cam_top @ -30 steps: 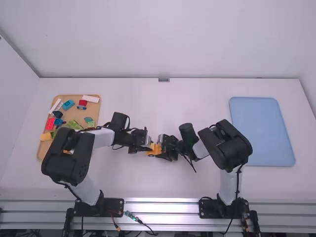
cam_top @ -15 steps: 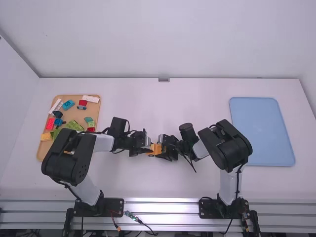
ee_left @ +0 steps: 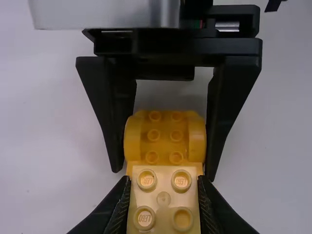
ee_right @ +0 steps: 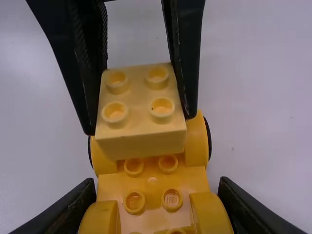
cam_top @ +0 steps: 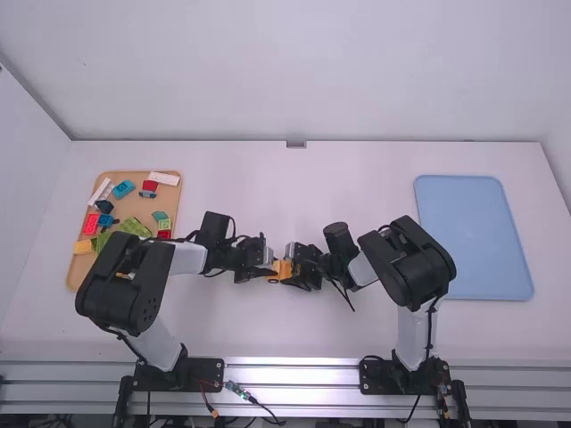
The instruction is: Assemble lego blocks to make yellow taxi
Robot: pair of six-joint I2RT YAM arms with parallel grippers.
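Settling after a slight shift, left gripper pinches a pale-yellow square studded plastic block over one end of the orange-yellow wheeled plastic base. Right gripper, fingers base-width apart, clamps the base. Pressing probably next; seating can't be told.

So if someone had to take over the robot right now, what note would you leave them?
Left gripper: fingers closed on a pale yellow block.
Right gripper: fingers closed on the wheeled yellow base.
Where: both mid-table; the block sits over one end of the base. Mixed-colour blocks lie on the tan tray, far left.
Done: the base has its wheels.
Left: check that the block is pressed home, which I cannot tell, then probably add any remaining taxi parts.
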